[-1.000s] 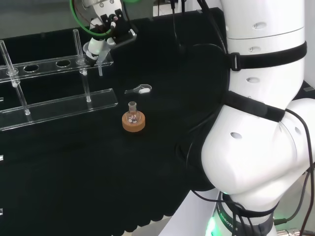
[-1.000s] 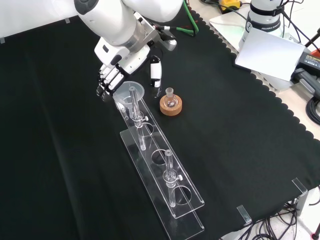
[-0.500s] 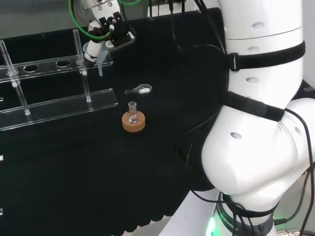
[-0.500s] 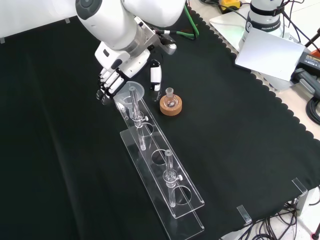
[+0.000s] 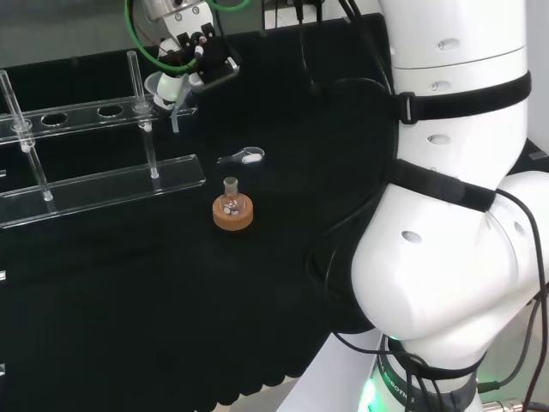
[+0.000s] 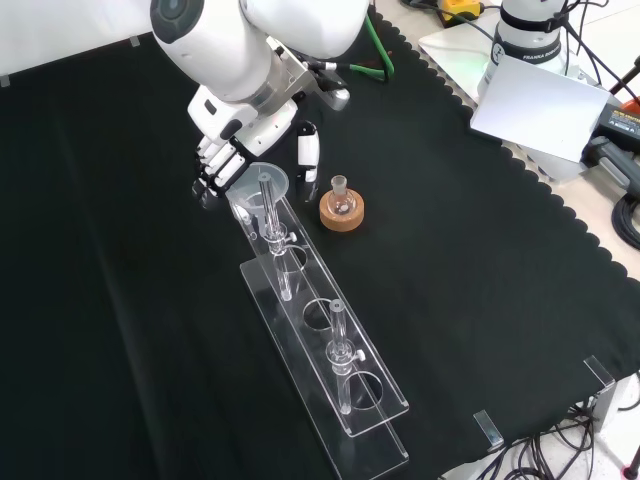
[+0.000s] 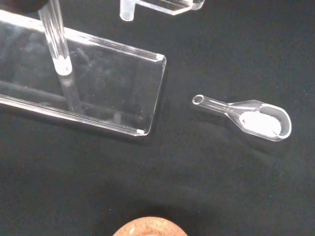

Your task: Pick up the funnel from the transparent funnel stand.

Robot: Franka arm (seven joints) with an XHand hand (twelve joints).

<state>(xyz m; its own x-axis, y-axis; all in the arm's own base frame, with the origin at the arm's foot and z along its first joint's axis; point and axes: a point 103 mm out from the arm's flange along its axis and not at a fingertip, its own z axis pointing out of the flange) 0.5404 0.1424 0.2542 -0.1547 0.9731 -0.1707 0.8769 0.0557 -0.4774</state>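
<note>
**Q:** Where is the funnel, and how would it handle?

**A:** The clear funnel [image 6: 262, 183] sits in the end hole of the transparent funnel stand [image 6: 330, 352], its stem hanging below the upper shelf. It looks light, rigid, smooth and probably breakable; the cone's rim seems the best place to grasp. The hand [image 6: 219, 160] is against the cone, fingers curled toward it; whether they grip it I cannot tell.

**Q:** What's nearby? Any writing?

**A:** A small flask on a cork ring [image 6: 342, 211] and a clear scoop [image 7: 248, 116] holding white powder. No legible print on the glassware.
</note>
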